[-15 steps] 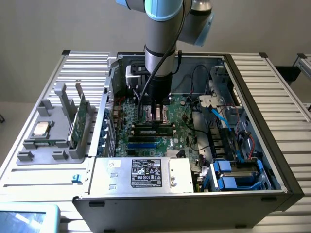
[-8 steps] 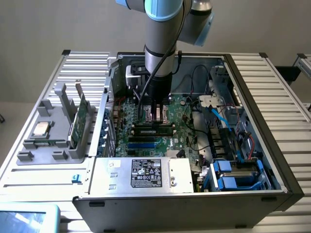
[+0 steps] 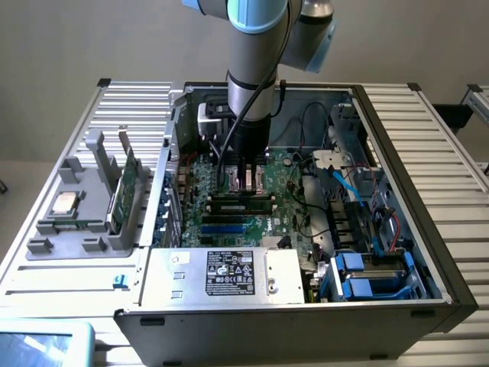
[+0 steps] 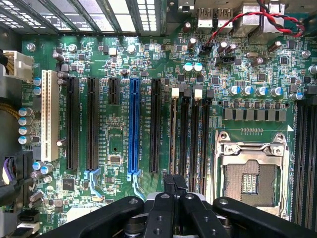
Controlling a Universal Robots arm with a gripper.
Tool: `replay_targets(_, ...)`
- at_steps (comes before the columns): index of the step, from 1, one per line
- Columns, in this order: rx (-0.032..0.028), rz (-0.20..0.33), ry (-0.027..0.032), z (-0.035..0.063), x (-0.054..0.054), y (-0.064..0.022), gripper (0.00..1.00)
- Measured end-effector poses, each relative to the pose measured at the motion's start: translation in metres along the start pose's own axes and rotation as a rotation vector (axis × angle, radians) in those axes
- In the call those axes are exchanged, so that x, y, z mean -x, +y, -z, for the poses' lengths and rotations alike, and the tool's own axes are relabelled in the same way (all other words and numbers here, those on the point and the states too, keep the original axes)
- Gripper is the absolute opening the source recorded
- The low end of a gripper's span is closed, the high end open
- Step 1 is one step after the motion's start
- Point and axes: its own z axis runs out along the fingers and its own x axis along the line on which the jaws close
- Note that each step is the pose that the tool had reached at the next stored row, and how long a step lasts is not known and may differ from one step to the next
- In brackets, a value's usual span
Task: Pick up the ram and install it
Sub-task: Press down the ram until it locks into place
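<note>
Green, narrow ram stick (image 3: 243, 197) seating in black memory slot; closed gripper (image 3: 243, 182) presses it; firm, even downward pressure needed.

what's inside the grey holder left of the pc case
A silver chip lies in the holder, and a green board stands upright in a slot. The board's lower edge is hidden by the holder's walls.

A plain, pale grey wall (image 3: 92, 38) stood behind the workspace, evenly lit and without strong shadows. The work surface was a table (image 3: 428, 153) built of ribbed, light aluminium slats, reaching out to both sides in the exterior view. At that view's far right edge, part of a second slatted metal frame (image 3: 480, 103) showed against a strip of pale floor (image 3: 466, 80) beyond the table.
</note>
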Motion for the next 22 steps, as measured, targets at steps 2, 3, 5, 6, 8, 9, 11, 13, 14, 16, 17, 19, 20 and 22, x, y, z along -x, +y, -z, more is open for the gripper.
replay_targets(2,0.0,0.0,0.0,-0.0001,-0.0002,0.0,0.09)
replay_targets(3,0.0,0.0,0.0,-0.0001,-0.0002,0.0,0.09)
replay_targets(5,0.0,0.0,0.0,0.0,-0.0002,0.0,0.09)
replay_targets(6,0.0,0.0,0.0,0.0,-0.0002,0.0,0.09)
replay_targets(8,0.0,0.0,-0.0001,-0.0001,-0.0002,0.0,0.09)
replay_targets(9,0.0,0.0,0.0,-0.0001,-0.0002,0.0,0.09)
replay_targets(11,0.0,0.0,-0.0001,-0.0001,-0.0002,0.0,0.09)
replay_targets(13,0.0,0.0,0.0,-0.0001,-0.0005,0.0,0.09)
replay_targets(14,0.0,0.0,0.0,-0.0001,-0.0006,0.0,0.09)
replay_targets(16,0.0,0.0,0.0,-0.0001,-0.0006,0.0,0.09)
replay_targets(17,0.0,0.0,-0.0001,-0.0001,-0.0006,0.0,0.09)
replay_targets(19,0.0,0.0,-0.0001,-0.0003,-0.0012,0.0,0.09)
replay_targets(20,0.0,0.0,0.0,-0.0003,-0.0012,0.0,0.09)
replay_targets(22,0.0,0.0,0.0,-0.0002,-0.0012,0.0,0.09)
